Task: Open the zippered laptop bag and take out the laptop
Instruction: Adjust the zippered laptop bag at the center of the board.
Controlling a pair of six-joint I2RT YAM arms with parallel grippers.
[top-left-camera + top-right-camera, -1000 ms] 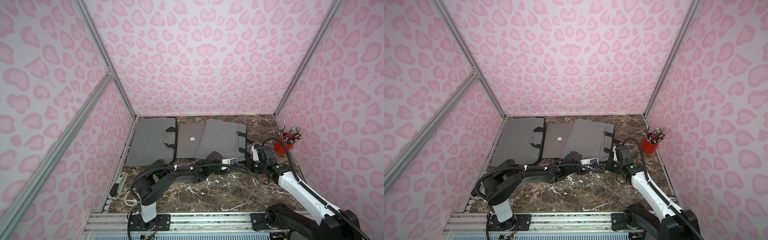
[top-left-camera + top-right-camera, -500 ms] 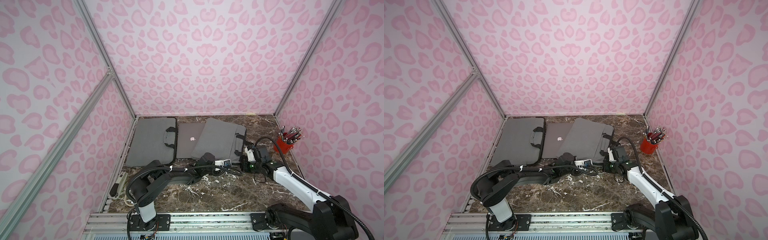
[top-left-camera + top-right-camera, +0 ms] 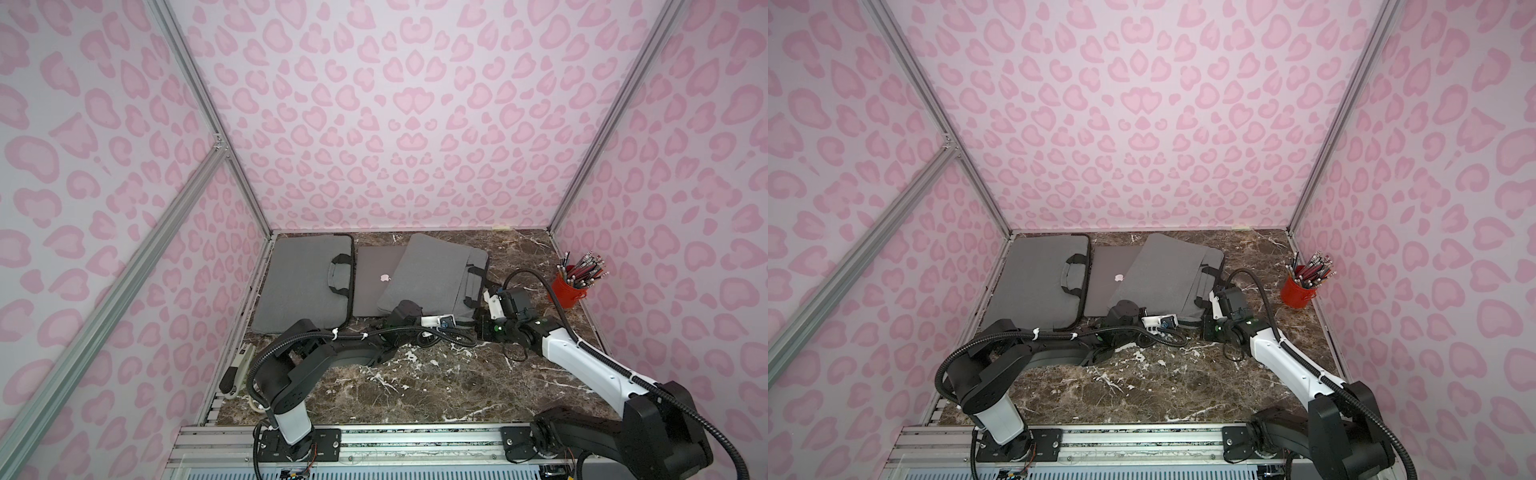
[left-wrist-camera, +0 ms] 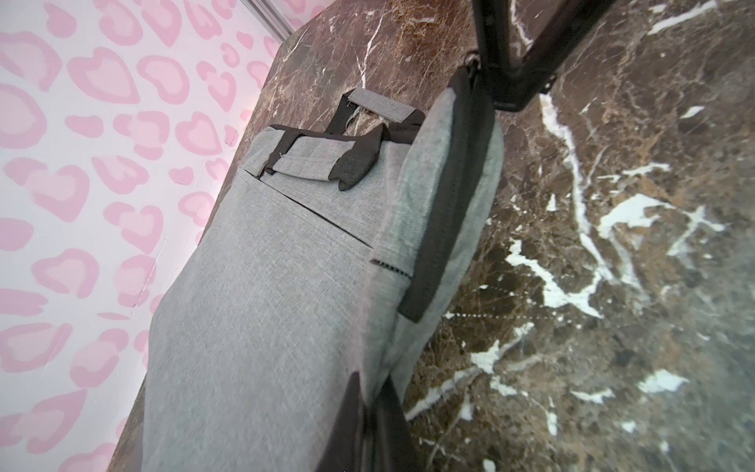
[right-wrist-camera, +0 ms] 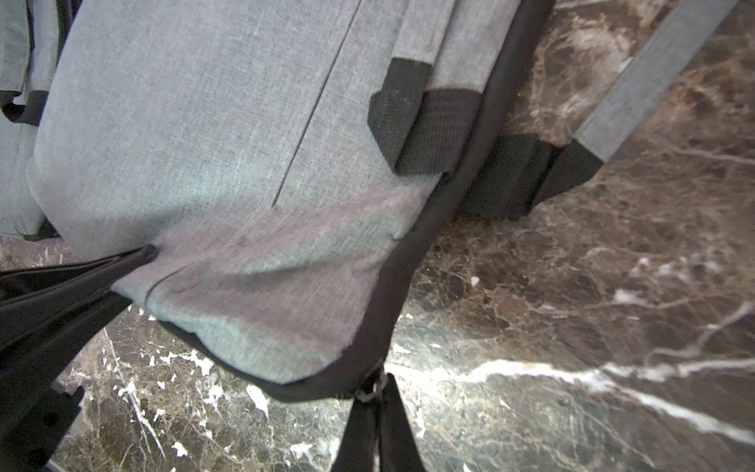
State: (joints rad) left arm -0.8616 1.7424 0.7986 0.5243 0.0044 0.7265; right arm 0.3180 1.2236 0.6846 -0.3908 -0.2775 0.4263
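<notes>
Grey fabric laptop bag [image 3: 432,274], black zipper edging [image 5: 404,282], lying over grey laptop [image 3: 372,286].

A grey laptop bag [image 5: 228,155] is seen lying on the dark marble desk [image 5: 572,327], edged by a black zipper band [image 5: 412,261]. At its rounded corner, a small metal zipper pull [image 5: 374,386] is pinched between the closed jaws of the right gripper [image 5: 376,393]. The dark tip of the left gripper [image 5: 137,256] is set against the fabric near that corner. Black handle mounts [image 5: 425,126] are stitched to the bag, and a grey handle strap [image 5: 653,77] is laid on the desk beside it. A second grey bag [image 5: 16,171] is partly seen.
</notes>
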